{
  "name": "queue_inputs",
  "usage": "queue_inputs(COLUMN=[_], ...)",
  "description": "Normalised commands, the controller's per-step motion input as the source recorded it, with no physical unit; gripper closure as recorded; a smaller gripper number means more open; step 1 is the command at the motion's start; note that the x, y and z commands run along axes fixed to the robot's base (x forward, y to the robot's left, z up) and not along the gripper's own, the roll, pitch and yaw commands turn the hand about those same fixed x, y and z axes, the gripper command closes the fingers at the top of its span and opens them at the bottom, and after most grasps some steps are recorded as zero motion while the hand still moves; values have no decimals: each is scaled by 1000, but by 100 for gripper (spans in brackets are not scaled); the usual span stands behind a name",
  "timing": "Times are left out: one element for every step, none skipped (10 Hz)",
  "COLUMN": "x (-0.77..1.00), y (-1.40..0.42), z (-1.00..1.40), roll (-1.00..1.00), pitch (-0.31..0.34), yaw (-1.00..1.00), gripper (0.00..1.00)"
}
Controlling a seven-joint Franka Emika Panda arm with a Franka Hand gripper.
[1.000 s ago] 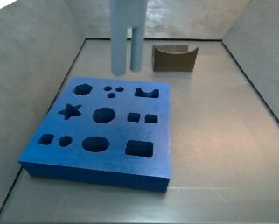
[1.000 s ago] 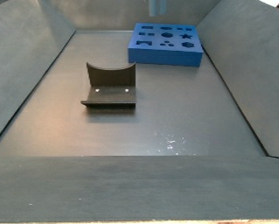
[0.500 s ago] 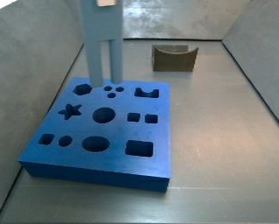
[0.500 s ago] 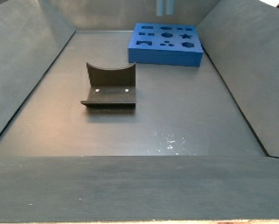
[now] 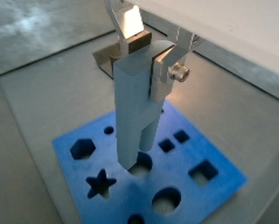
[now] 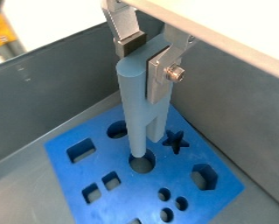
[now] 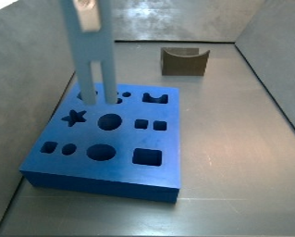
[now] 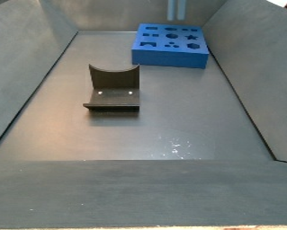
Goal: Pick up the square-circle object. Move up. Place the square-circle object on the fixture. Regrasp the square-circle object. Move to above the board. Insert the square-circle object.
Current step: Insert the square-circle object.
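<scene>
Pale-blue square-circle object (image 6: 139,105): we judge it rigid, light, slick.
end effector (image 6: 146,63): clamped on its upper end.
board (image 6: 223,188): tips in the air above it.

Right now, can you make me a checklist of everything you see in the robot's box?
Surface: grey metal floor, bare apart from the rig and the task's things.
Square-circle object: pale bar held upright, its two lower ends in the air above the board.
Board: blue slab lying flat with many cut-outs.
Fixture: dark notched block on the floor, apart from the board, with nothing in it.
Clutter: nothing seen.
Gripper: gripper above the board, fingers shut on the bar's upper part.
Cables: nothing seen.
Surroundings: grey walls on all sides.
</scene>
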Motion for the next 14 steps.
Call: queue_inputs(x=[-491, -497, -494, -474, -466, -540, -389, 34, 0, -180, -34, 0, 0, -186], y=[-289, -286, -286, -331, -534, -471, -89, 0, 9, 0, 0, 0, -146, -123], z=[-494, -526, -371, -186, 0, 126, 74, 0, -103, -11, 0, 26, 34, -29], roll=[-191, -223, -371, -506, -294, -169, -114, 0, 366, 634, 340, 294, 180, -106], pitch=[-237, -246, -269, -309, -286, -306, -377, 0, 0, 0, 163, 217, 140, 83], yaw=[-489, -483, -449, -397, -297, -260, -74, 23, 143, 54, 0, 0, 0, 0], gripper=[100, 100, 100, 100, 100, 100, 100, 100, 100, 100, 100, 100, 100, 100])
